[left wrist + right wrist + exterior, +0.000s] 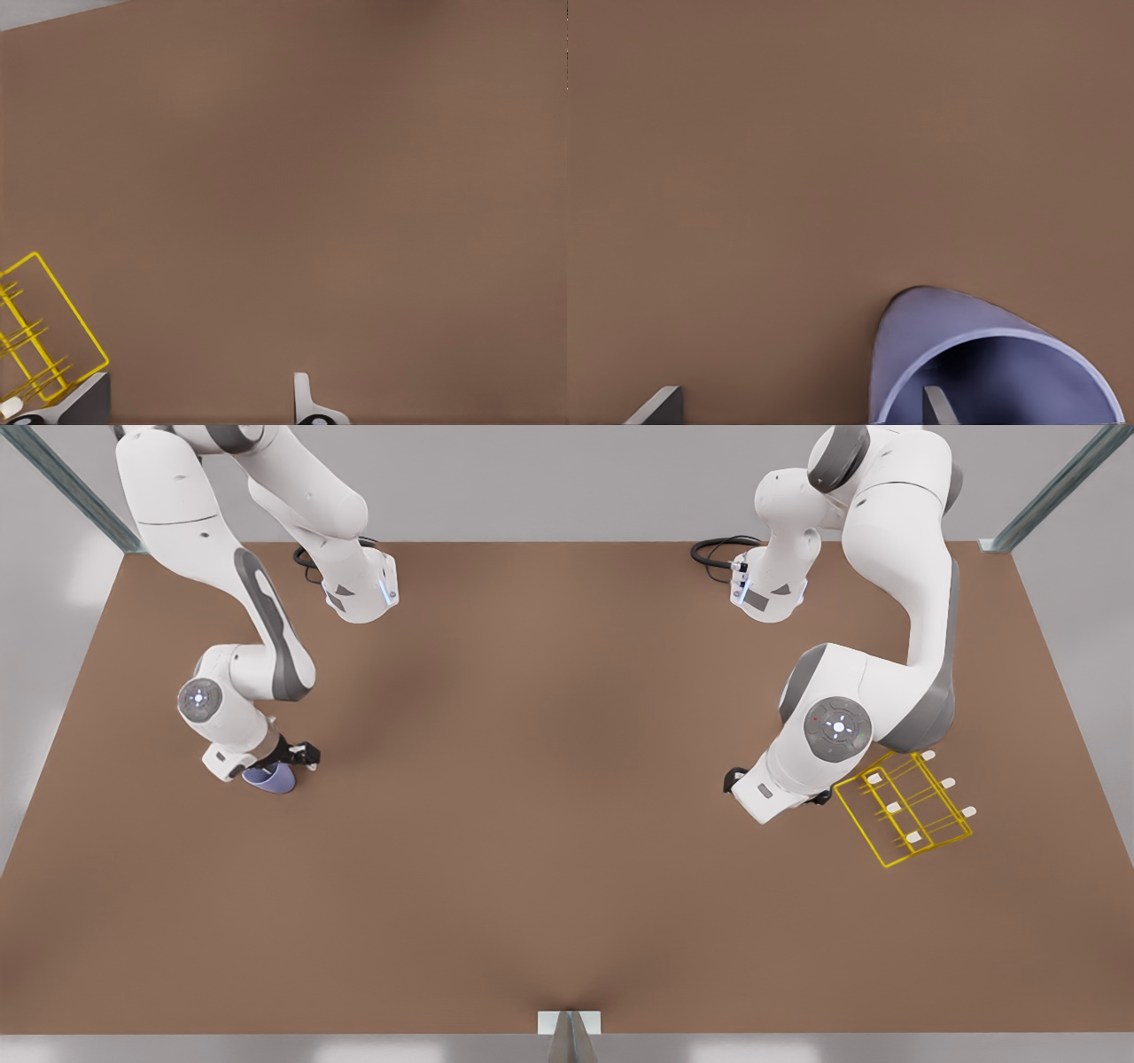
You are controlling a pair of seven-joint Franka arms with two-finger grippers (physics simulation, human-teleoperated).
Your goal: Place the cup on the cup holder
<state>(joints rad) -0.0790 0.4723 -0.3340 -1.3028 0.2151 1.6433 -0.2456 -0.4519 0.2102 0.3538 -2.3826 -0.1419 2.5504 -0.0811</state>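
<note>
Jaws of our right gripper [282, 769] are straddling one wall of the smooth lavender cup [271, 779], perhaps touching it; our left gripper [819, 797] is hovering spread and empty beside the yellow wire cup holder [904, 808] on the matte brown table [549, 824].

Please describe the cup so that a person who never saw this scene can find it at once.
On the brown table, look at the front view's left side, where the right gripper reaches down. The cup stands upright there, with one finger inside its open mouth. It is a small lavender-blue tumbler without handle, far from the yellow wire cup holder beside the left gripper.
</note>
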